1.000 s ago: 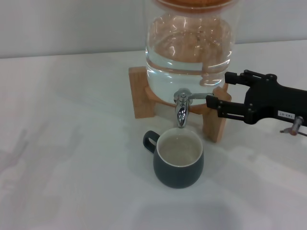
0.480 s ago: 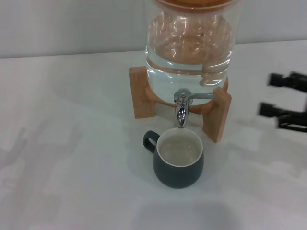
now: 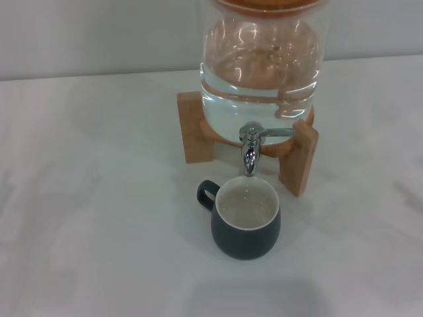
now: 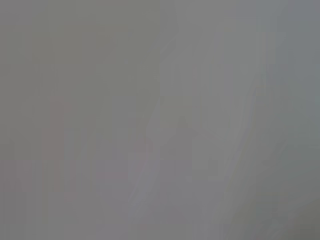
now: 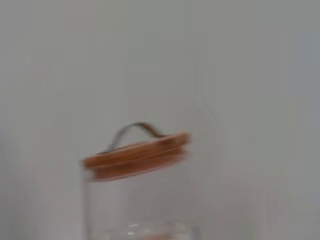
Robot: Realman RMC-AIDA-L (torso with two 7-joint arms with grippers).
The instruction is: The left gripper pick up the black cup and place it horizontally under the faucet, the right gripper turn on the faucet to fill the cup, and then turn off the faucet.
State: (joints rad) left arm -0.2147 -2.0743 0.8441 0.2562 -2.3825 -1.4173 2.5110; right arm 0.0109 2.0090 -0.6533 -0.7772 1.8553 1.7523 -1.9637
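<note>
Dark grey-black ceramic cup [image 3: 246, 226] stands upright at lower centre on the white table [image 3: 99, 198], directly below the chrome faucet [image 3: 250, 146], apparently filled; neither gripper visible, both open; task seemingly complete.

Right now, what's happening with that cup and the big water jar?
Nothing is touching anything at this moment. The black cup stands upright on the white table, right under the faucet of the glass dispenser on its wooden stand. No stream of water shows from the spout. Neither gripper appears in any view; the right wrist camera just looks at the dispenser's wooden lid.
</note>
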